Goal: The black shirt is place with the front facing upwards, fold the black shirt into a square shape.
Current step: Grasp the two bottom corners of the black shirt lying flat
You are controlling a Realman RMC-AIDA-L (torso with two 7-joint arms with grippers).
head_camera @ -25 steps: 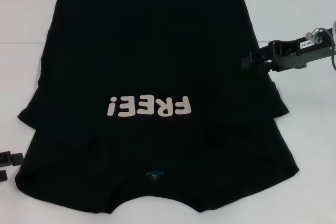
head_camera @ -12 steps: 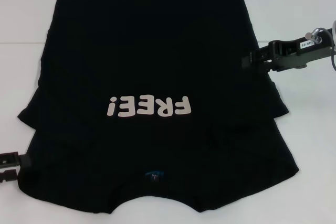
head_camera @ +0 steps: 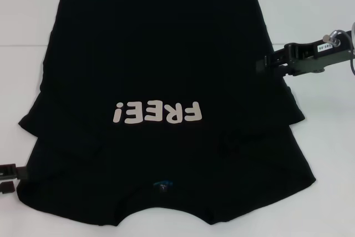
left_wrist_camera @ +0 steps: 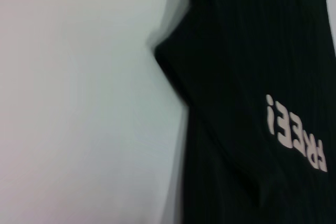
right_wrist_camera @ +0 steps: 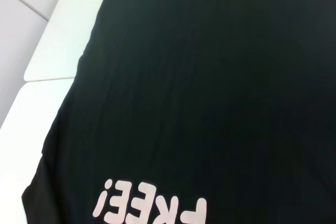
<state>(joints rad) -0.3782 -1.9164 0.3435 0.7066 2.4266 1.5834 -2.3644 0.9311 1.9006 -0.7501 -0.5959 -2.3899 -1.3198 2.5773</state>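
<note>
The black shirt [head_camera: 155, 54] lies spread flat on the white table [head_camera: 327, 148], front up. Its white "FREE!" lettering [head_camera: 157, 113] reads upside down from the head view, and the blue neck label [head_camera: 162, 183] sits at the near edge. My left gripper [head_camera: 12, 177] is open at the table's near left, just beside the shirt's near-left corner, with nothing between its fingers. My right gripper [head_camera: 259, 65] is at the shirt's right edge, about halfway up. The left wrist view shows the shirt [left_wrist_camera: 252, 51] and a sleeve edge. The right wrist view shows the shirt [right_wrist_camera: 210, 77] and its lettering [right_wrist_camera: 149, 211].
Bare white table [left_wrist_camera: 79, 103] surrounds the shirt on the left and right. The right wrist view shows the table's edge [right_wrist_camera: 58, 56] and a seam between two table tops beyond the shirt.
My left gripper stayed beside the shirt's near-left corner and closed a little. My right gripper did not move. The shirt has not moved.
</note>
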